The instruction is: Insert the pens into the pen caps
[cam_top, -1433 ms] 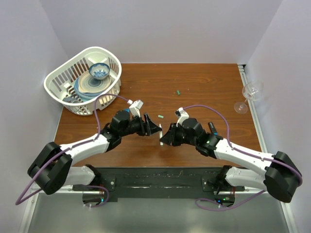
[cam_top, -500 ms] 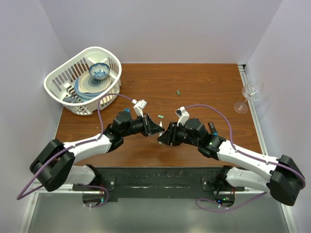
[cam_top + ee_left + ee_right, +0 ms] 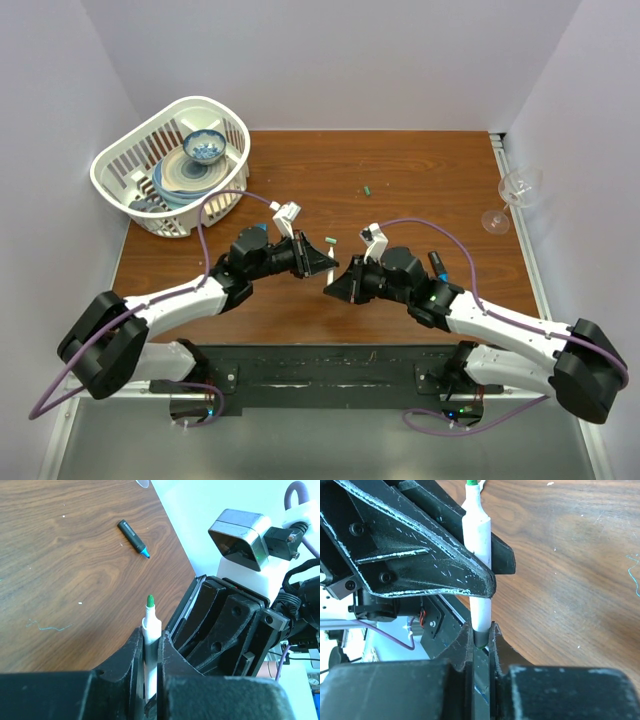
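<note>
The 2 arms angle inward, left pincer (image 3: 322,264) and right pincer (image 3: 332,290) closed, tips close together.

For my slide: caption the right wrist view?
Left end effector and right end effector both clamp one green-tipped white pen above the table.

White arm links (image 3: 180,297) with black joints (image 3: 100,350), scuffed black jaws, purple cables (image 3: 200,240).

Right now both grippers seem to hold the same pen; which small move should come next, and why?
Probably the left gripper should open slightly. Its fingers clamp the white pen near the uncapped green tip, while the right gripper is shut on the pen's rear end. One of them must let go before the tip can be brought to the green cap lying nearby.
</note>
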Robot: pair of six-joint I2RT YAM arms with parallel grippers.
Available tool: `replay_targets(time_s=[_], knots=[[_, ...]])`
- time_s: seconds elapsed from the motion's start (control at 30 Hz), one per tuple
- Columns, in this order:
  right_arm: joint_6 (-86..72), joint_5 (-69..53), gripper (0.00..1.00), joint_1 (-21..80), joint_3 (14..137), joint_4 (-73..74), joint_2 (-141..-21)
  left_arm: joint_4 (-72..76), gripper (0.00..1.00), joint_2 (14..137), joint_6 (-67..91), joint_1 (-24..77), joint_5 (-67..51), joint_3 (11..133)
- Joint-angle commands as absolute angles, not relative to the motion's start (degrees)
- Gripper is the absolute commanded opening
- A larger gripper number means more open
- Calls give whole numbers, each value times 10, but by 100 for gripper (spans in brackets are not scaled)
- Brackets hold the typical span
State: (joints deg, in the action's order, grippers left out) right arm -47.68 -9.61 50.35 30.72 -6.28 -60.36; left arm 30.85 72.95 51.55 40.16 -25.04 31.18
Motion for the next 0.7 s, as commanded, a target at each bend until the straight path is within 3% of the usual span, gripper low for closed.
replay_targets(time_s=[0.0, 0.03, 0.13, 0.37, 0.67], knots=[[-488, -76, 0, 506, 304, -91, -585, 351, 19, 708, 520, 402, -250, 322], [-488, -70, 0, 506, 306, -90, -581, 356, 34, 707, 524, 402, -250, 317], [-485, -62, 0, 506, 309, -88, -577, 382, 45, 706, 534, 402, -255, 298], [-486, -69, 0, 506, 315, -98, -593, 435, 45, 735, 554, 403, -279, 274], [-480, -58, 0, 506, 323, -99, -596, 452, 37, 756, 555, 411, -283, 265]])
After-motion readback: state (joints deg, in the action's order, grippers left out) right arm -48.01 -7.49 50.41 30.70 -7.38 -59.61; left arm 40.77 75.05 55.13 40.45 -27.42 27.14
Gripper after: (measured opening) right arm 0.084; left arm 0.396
